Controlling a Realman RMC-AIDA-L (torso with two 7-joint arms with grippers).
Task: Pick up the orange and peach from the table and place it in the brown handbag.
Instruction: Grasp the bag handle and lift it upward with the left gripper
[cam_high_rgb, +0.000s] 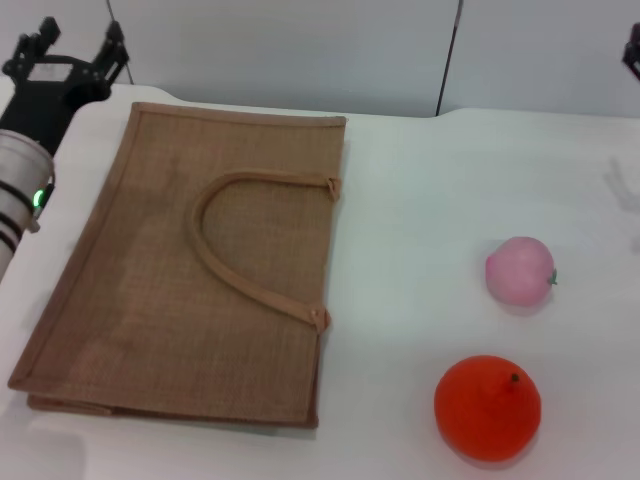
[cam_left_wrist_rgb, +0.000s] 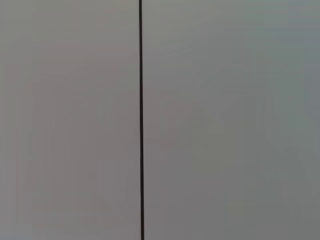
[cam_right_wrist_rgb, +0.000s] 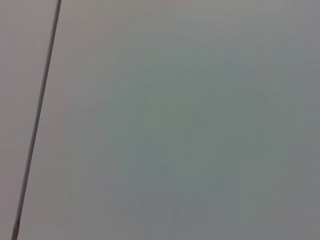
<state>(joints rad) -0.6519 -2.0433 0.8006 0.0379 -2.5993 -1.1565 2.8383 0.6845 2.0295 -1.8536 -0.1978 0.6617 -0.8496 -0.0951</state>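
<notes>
The brown handbag (cam_high_rgb: 190, 270) lies flat on the left half of the white table (cam_high_rgb: 420, 200), its strap handle (cam_high_rgb: 235, 240) curved across its top face. The pale pink peach (cam_high_rgb: 519, 270) sits on the table at the right. The larger orange (cam_high_rgb: 487, 407) sits nearer to me, at the front right. My left gripper (cam_high_rgb: 78, 38) is raised at the far left, beyond the bag's far left corner, open and empty. Only a dark sliver of my right gripper (cam_high_rgb: 633, 52) shows at the far right edge. Both wrist views show none of these things.
A grey panelled wall (cam_high_rgb: 300, 50) with a dark seam stands behind the table's far edge. The left wrist view and the right wrist view show only grey panels, each with a dark seam (cam_left_wrist_rgb: 141, 120) (cam_right_wrist_rgb: 37, 120). Bare tabletop lies between the bag and the fruits.
</notes>
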